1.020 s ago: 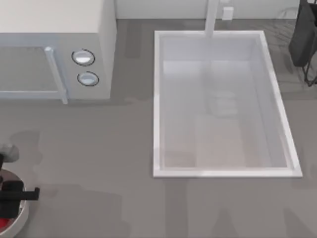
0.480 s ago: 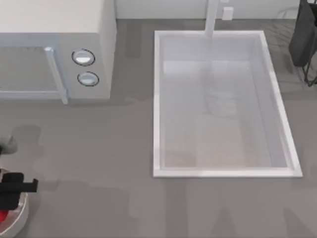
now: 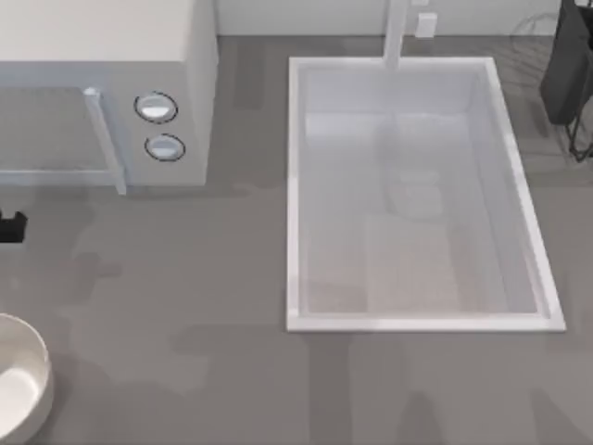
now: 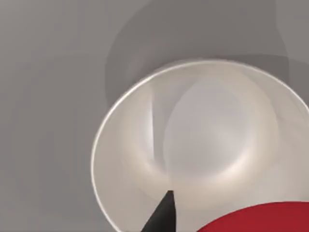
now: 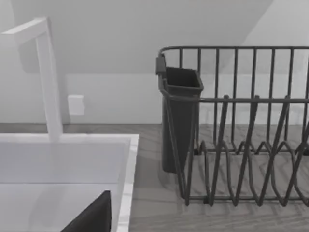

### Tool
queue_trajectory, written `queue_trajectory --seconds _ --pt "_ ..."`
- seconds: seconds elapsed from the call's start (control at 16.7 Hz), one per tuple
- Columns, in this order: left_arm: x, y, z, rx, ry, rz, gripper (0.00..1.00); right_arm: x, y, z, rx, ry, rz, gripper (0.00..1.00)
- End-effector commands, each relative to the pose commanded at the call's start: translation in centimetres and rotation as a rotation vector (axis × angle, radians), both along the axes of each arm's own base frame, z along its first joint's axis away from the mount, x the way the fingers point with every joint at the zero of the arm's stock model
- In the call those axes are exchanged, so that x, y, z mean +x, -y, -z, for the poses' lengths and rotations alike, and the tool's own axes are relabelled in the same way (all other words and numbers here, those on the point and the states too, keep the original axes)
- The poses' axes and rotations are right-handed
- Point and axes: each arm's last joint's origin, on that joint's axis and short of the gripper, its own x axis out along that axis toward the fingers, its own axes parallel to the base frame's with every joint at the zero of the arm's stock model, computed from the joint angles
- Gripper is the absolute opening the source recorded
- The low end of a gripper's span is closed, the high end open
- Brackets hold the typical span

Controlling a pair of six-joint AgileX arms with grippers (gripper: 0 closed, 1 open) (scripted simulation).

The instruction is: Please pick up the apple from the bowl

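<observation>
1. Now the apple (image 4: 256, 220) hangs above the bowl (image 4: 120, 145) rather than lying in it: the left wrist view shows its red curve close under the camera, with the pale inside of the bowl bare beneath and farther off.
2. From the top view, the bowl (image 3: 37, 371) at the table's lower left corner has lost the red patch that lay at its edge a second ago, and the dark arm that covered it is gone from over it.
3. My left gripper (image 4: 161, 217) shows one dark fingertip beside the apple; I judge the claw is closed on the fruit and carrying it, since the apple stays with the camera while the bowl recedes.
4. A small black part of the left arm (image 3: 11, 225) now sits at the top view's left edge, below the microwave (image 3: 102, 83), well up from where it was.
5. So the lift looks done; what remains is keeping the hold firm.
6. My right arm is parked by the dish rack (image 5: 241, 130) and faucet (image 5: 48, 77), beyond the sink (image 3: 417, 195); whether its claw is open, I cannot tell.
</observation>
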Motion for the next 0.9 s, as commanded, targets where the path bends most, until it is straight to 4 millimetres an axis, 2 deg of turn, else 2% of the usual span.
queue_trajectory --seconds 0.24,0.42,0.78,0.9 --pt "-1.9 0.0 -7.1 0.000 0.013 0.000 0.00 0.0 0.0 0.0 0.000 0.000 0.000 1.00" --pt "-3.5 0.0 -10.1 0.000 0.036 -0.001 0.00 0.0 0.0 0.0 0.000 0.000 0.000 1.00" --pt "-3.6 0.0 -10.4 0.001 0.037 -0.003 0.00 0.0 0.0 0.0 0.000 0.000 0.000 1.00" --pt "-2.6 0.8 -10.0 -0.002 0.027 -0.003 0.00 0.0 0.0 0.0 0.000 0.000 0.000 1.00"
